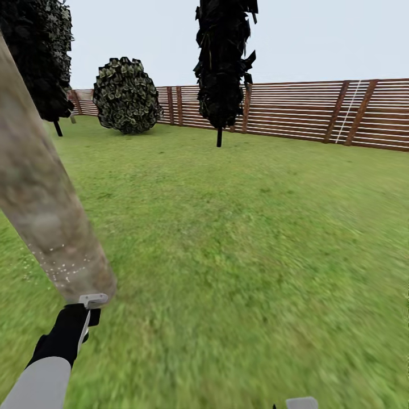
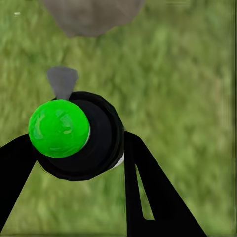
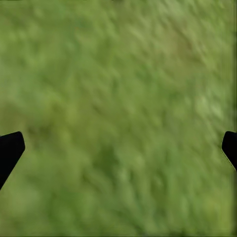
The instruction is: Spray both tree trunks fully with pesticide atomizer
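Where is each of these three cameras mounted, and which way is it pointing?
Head view: on the robot's head, looking forward and down over the lawn to the fence, the tree trunk close by; the left gripper shows.
Left wrist view: by the left gripper, facing grass; its black fingers clamp the atomizer.
Right wrist view: by the right gripper, facing bare grass; finger tips wide apart.
Shared: head and left wrist both show the trunk's base.

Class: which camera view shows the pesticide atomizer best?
The left wrist view: the pesticide atomizer sits large between the left gripper's fingers. In the head view, its grey tip peeks above that gripper.
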`<state>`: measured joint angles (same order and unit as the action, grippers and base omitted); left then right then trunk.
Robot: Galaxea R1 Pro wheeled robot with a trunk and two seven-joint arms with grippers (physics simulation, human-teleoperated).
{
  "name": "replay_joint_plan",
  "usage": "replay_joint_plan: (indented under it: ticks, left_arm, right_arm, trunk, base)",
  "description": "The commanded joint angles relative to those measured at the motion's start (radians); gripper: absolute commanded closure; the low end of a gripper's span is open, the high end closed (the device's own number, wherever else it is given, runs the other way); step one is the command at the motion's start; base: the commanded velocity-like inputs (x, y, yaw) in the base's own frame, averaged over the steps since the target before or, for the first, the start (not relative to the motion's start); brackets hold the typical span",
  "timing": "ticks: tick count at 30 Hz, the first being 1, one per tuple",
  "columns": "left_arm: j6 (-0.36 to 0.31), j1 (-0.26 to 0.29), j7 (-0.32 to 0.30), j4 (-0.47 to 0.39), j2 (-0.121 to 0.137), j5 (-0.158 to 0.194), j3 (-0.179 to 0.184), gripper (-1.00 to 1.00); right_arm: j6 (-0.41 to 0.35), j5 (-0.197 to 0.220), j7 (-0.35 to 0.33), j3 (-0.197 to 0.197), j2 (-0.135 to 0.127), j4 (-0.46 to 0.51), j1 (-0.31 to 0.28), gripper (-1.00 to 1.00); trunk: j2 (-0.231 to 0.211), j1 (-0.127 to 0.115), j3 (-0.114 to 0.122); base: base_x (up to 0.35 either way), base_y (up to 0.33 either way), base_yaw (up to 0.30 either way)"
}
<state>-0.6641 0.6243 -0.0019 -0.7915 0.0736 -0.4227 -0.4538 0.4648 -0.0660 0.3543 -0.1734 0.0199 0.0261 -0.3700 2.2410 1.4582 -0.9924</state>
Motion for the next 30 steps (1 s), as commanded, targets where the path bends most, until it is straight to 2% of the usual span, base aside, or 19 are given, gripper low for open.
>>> replay_joint_plan:
  ticks: [1,6,8,10,12,15,17,19,21,23,24,26,28,29,30]
  left_arm:
    - [0.0,0.0,0.0,0.0,0.0,-0.001,0.0,1.0]
    - [-0.002,0.0,0.0,-0.011,-0.001,0.003,-0.001,1.0]
    - [-0.01,0.003,-0.003,-0.042,0.003,0.004,-0.002,1.0]
    - [-0.017,0.002,-0.009,-0.095,0.025,0.013,-0.024,1.0]
    - [-0.017,0.002,-0.011,-0.103,0.029,0.024,-0.051,1.0]
    - [-0.018,0.003,-0.012,-0.112,0.002,0.028,-0.051,1.0]
    - [-0.019,0.006,-0.012,-0.114,-0.03,0.027,-0.042,1.0]
    - [-0.02,0.006,-0.012,-0.116,-0.037,0.028,-0.042,1.0]
    - [-0.02,0.003,-0.013,-0.116,-0.023,0.026,-0.048,1.0]
    - [-0.02,0.001,-0.013,-0.113,0.017,0.025,-0.063,1.0]
    - [-0.018,-0.001,-0.014,-0.099,0.054,0.026,-0.091,1.0]
    - [-0.01,-0.03,-0.015,-0.071,0.066,0.028,-0.109,1.0]
    - [-0.004,-0.048,-0.016,-0.045,0.06,0.028,-0.109,1.0]
    - [0.001,-0.055,-0.016,-0.009,0.011,0.028,-0.104,1.0]
    - [0.002,-0.053,-0.016,-0.006,-0.003,0.028,-0.104,1.0]
  right_arm:
    - [0.0,0.0,0.0,0.0,0.0,0.0,0.0,-1.0]
    - [0.0,0.0,0.0,0.0,0.0,0.0,0.0,-1.0]
    - [0.0,0.0,0.0,0.0,0.0,0.0,0.0,-1.0]
    - [0.0,0.0,0.0,0.0,0.0,0.0,0.0,-1.0]
    - [0.0,0.0,0.0,0.0,0.0,0.0,0.0,-1.0]
    - [0.0,0.0,0.0,0.0,0.0,0.0,0.0,-1.0]
    - [0.0,0.0,0.0,0.0,0.0,0.0,0.0,-1.0]
    - [0.0,0.0,0.0,0.0,0.0,0.0,0.0,-1.0]
    - [0.0,0.0,0.0,0.0,0.0,0.0,0.0,-1.0]
    - [0.0,0.0,0.0,0.0,0.0,0.0,0.0,-1.0]
    - [0.0,0.0,0.0,0.0,0.0,0.0,0.0,-1.0]
    - [0.0,0.0,0.0,0.0,0.0,0.0,0.0,-1.0]
    - [0.0,0.0,0.0,0.0,0.0,0.0,0.0,-1.0]
    - [0.0,0.0,0.0,0.0,0.0,0.0,0.0,-1.0]
    - [0.0,0.0,0.0,0.0,0.0,0.0,0.0,-1.0]
  trunk:
    - [0.0,0.0,0.0]
    - [0.0,0.0,0.0]
    - [0.0,0.0,0.0]
    - [0.0,0.0,0.0]
    - [0.0,0.0,0.0]
    - [0.0,0.0,0.0]
    - [0.0,0.0,0.0]
    - [0.0,0.0,0.0]
    - [0.0,0.0,0.0]
    - [0.0,0.0,0.0]
    - [0.0,0.0,0.0]
    - [0.0,0.0,0.0]
    - [0.0,0.0,0.0]
    - [0.0,0.0,0.0]
    - [0.0,0.0,0.0]
  base:
    - [0.135,-0.181,0.0]
    - [0.107,-0.072,0.0]
    - [0.013,-0.007,0.0]
    - [0.002,-0.001,0.0]
    - [0.0,0.0,0.0]
    - [0.0,0.0,0.0]
    - [0.0,0.0,0.0]
    - [0.0,0.0,0.0]
    - [0.0,0.0,0.0]
    - [0.0,0.0,0.0]
    - [0.0,0.0,0.0]
    - [0.0,0.0,0.0]
    - [0.0,0.0,0.0]
    - [0.0,0.0,0.0]
    - [0.0,0.0,0.0]
